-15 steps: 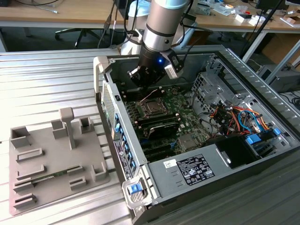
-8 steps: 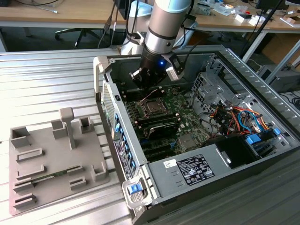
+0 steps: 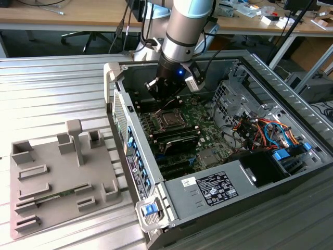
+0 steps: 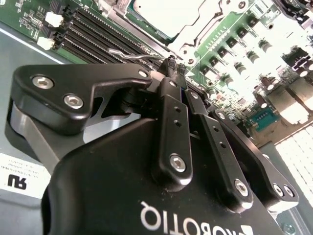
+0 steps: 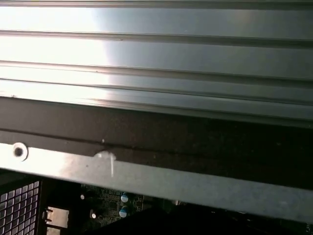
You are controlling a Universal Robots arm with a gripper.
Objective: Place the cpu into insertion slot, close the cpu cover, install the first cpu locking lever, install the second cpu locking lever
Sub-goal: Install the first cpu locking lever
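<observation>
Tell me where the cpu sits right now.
The cpu lies in the insertion slot on the green board, in the middle of the exterior view, just below the claw; the second wrist view shows it beyond the claw's tips.

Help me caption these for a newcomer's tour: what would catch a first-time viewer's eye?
First, the robot arm reaching down into the open computer case, its gripper shut just beside the silvery cpu cover on the green motherboard. The cpu already sits under that cover. To the exterior view's left, a grey parts tray lies on the ribbed metal table.
</observation>
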